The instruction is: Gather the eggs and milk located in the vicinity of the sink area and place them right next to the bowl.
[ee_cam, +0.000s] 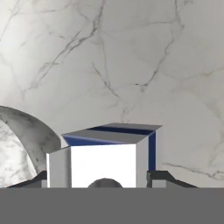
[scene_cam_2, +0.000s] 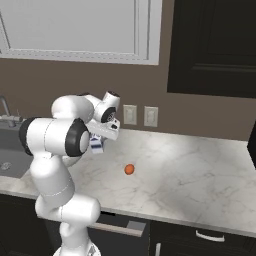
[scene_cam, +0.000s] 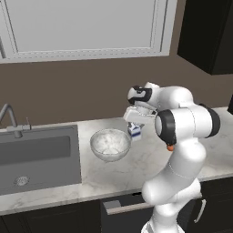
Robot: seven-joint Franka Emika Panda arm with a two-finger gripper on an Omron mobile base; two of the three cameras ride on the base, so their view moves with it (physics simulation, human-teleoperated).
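Gripper [ee_cam: 103, 181] clamps the milk carton [ee_cam: 103, 157] betw. its 2 fingers, just right of the glass bowl [scene_cam: 109, 144] (prob. to set it beside). 1 egg [scene_cam_2: 129, 169] lies on the marble counter [scene_cam_2: 190, 170], farther right.

We've got two base cams behind the arm, both looking forward and down at the marble desk [scene_cam: 136, 168]. The left one takes in the sink [scene_cam: 38, 157] and the bowl [scene_cam: 110, 144]; the right one looks further along the desk. Both share the milk carton [scene_cam_2: 97, 145]. The hand cam sits really close above that carton, facing down at the desk.
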